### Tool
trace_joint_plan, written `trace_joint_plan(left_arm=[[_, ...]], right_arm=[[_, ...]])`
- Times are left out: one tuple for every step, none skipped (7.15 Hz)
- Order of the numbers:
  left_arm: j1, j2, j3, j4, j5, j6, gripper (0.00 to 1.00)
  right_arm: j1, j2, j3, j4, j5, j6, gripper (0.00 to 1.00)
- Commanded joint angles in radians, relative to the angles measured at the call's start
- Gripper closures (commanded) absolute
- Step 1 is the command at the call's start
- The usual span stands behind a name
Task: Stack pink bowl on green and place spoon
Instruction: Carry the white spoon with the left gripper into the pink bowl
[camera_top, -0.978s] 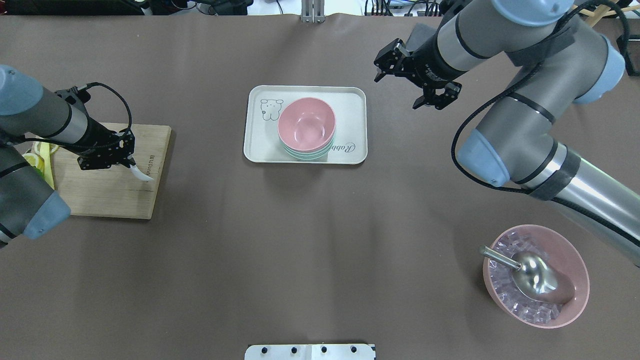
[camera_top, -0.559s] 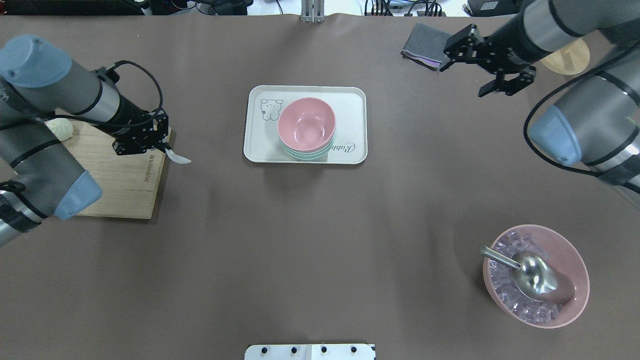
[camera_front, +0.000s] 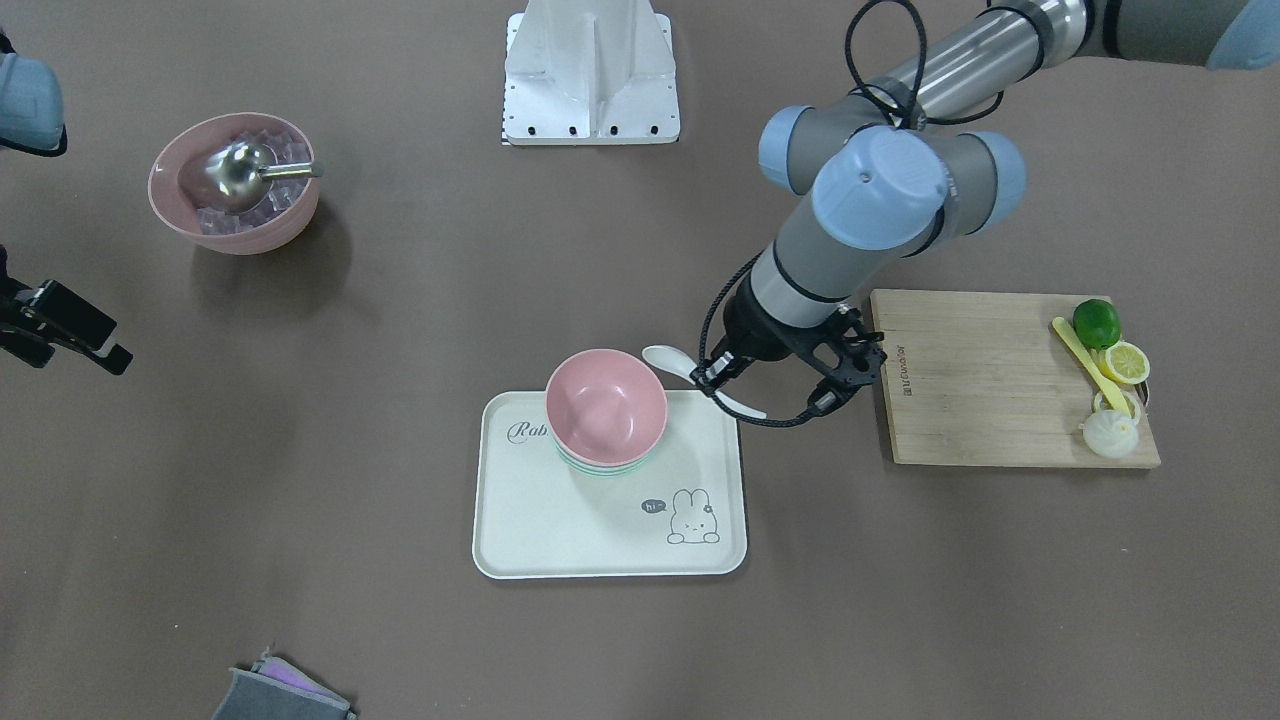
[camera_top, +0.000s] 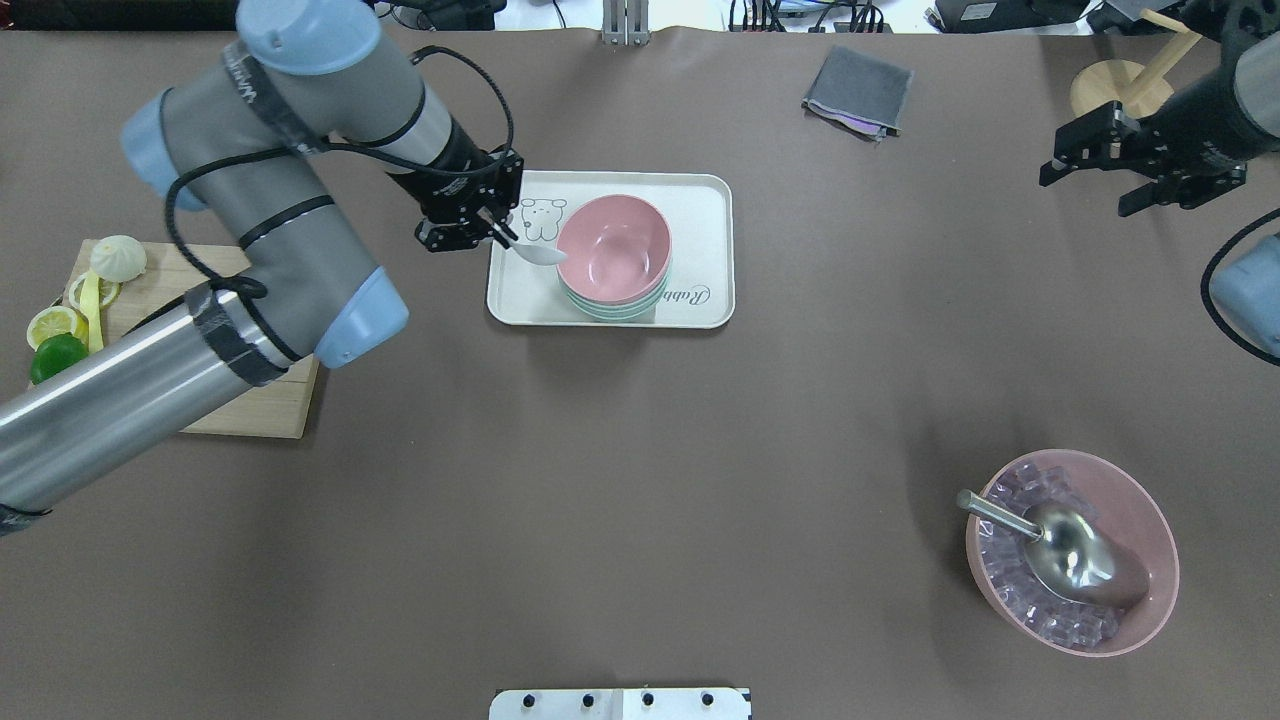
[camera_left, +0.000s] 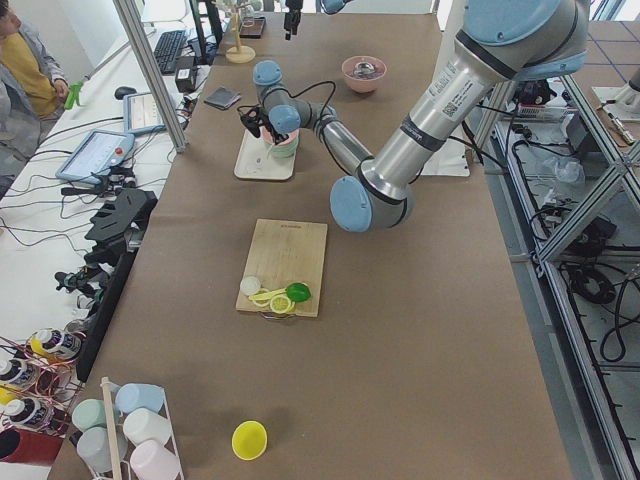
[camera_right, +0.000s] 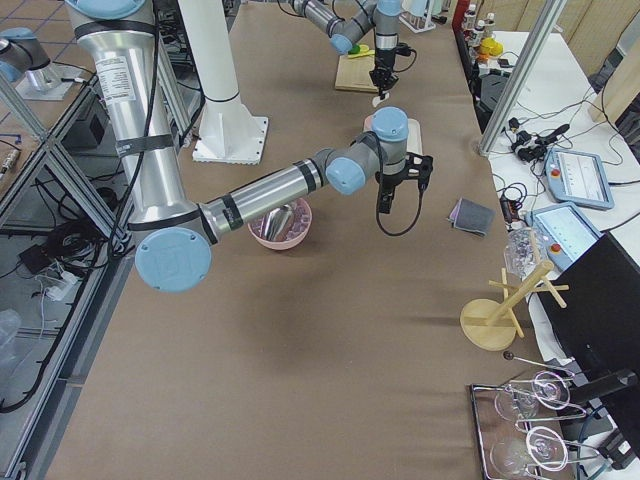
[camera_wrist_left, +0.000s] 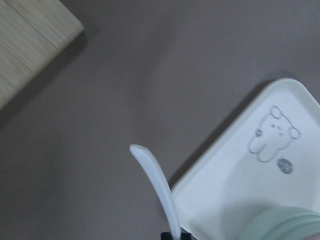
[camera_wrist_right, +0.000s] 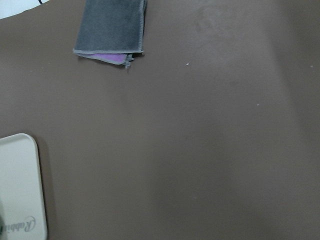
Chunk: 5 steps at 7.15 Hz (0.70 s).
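Left end effector (camera_top: 497, 228) is clenched on the white spoon (camera_top: 535, 253), gripping it mid-handle. The scoop end points at the pink bowl (camera_top: 612, 248) and sits just beside its near rim, above the tray (camera_top: 700, 200). The handle grip likely leaves the scoop end free to drop in first.

The pink bowl is nested in the green bowl (camera_top: 610, 308), with only green rim edges showing underneath. Stacking looks done; the spoon is not yet placed.

Right end effector (camera_top: 1082, 197) is released, jaws apart and empty. It is still moving, well apart at the far right edge, probably to keep clear of the left arm's path.

The surface (camera_top: 640, 450) is a brown mat, flat and uncluttered around the tray. On it are:
- a wooden board (camera_front: 980, 370) with a lime (camera_front: 1096, 321) and lemon pieces at one end
- a second pink bowl (camera_top: 1150, 520) of ice cubes with a metal scoop (camera_top: 1070, 555)
- a folded gray cloth (camera_top: 857, 90)
- a wooden stand (camera_top: 1115, 95) near the corner

Side views show a lab with aluminium frames, cables, tablets and a seated person past the surface's edge.
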Motion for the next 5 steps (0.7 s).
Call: trace_joint_plan(left_arm=[[0.024,-0.055,0.037,-0.007,0.035,-0.002,1.0],[0.027,-0.049,0.04,-0.031,0.035,0.004,0.13],[0.026,-0.046,0.028,-0.044,0.047,0.022,0.02],[0.018,0.024,-0.054,-0.039,0.041,0.03,0.02],[-0.023,0.188,-0.228,-0.035,0.001,0.124,0.02]], right_arm=[[0.011,-0.044,-0.001,0.004,0.002,-0.08,0.0],[0.013,-0.044,0.001,0.004,0.002,-0.08,0.0],[0.016,-0.042,0.004,0.001,0.003,-0.08,0.0],[0.019,-0.042,0.001,-0.002,0.003,-0.08,0.0],[0.019,-0.042,-0.004,-0.002,0.002,-0.082,0.0]])
